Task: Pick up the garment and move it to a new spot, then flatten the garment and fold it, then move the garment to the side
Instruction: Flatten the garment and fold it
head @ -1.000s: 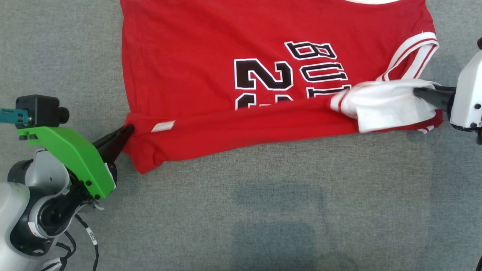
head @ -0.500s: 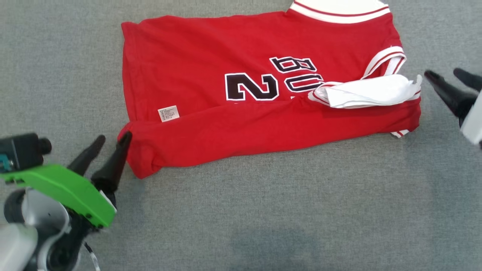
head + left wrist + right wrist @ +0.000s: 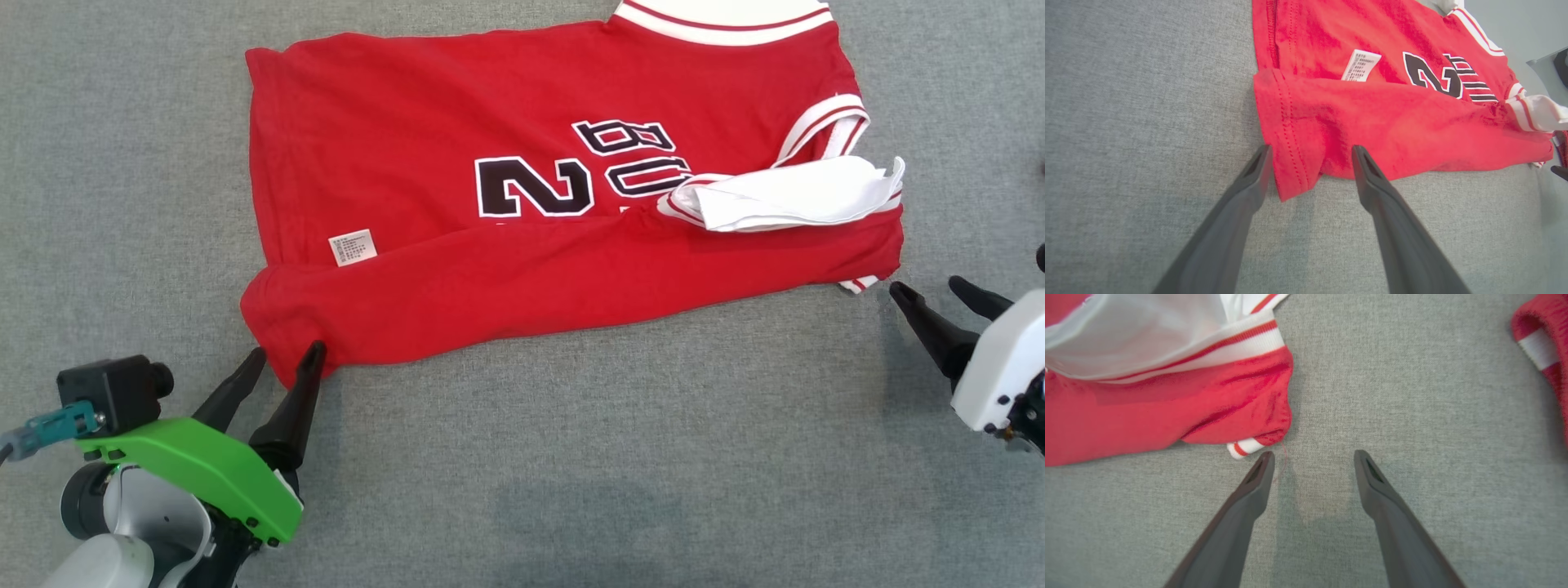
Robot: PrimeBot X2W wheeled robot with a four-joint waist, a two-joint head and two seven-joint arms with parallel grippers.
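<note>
Two grippers stand with their fingers spread wide, and neither is clamped on anything. The garment, a red jersey (image 3: 522, 269), lies on a grey fabric surface (image 3: 571, 457). Its near long edge is folded up over the front, so the fold covers the lower part of the black number (image 3: 535, 186) and the lettering beside it. A small white label (image 3: 353, 247) shows just above the fold near the left end. At the right end a white lining (image 3: 792, 196) with red-striped trim is turned out on top of the red cloth.

The left gripper (image 3: 289, 349) sits at the jersey's near left corner. In the left wrist view that stitched hem corner lies in the gap between the two dark fingers. One fingertip is just beside the hem's outer edge, over the grey surface. The other fingertip overlaps the red cloth at the folded edge. Whether either tip presses on the fabric cannot be told.

The right gripper (image 3: 924, 284) is over bare grey surface, just beside the jersey's near right corner. In the right wrist view one fingertip ends close to the small white-and-red trim that pokes out under that corner. The other fingertip is well clear of the cloth. Only grey surface lies between the fingers.
</note>
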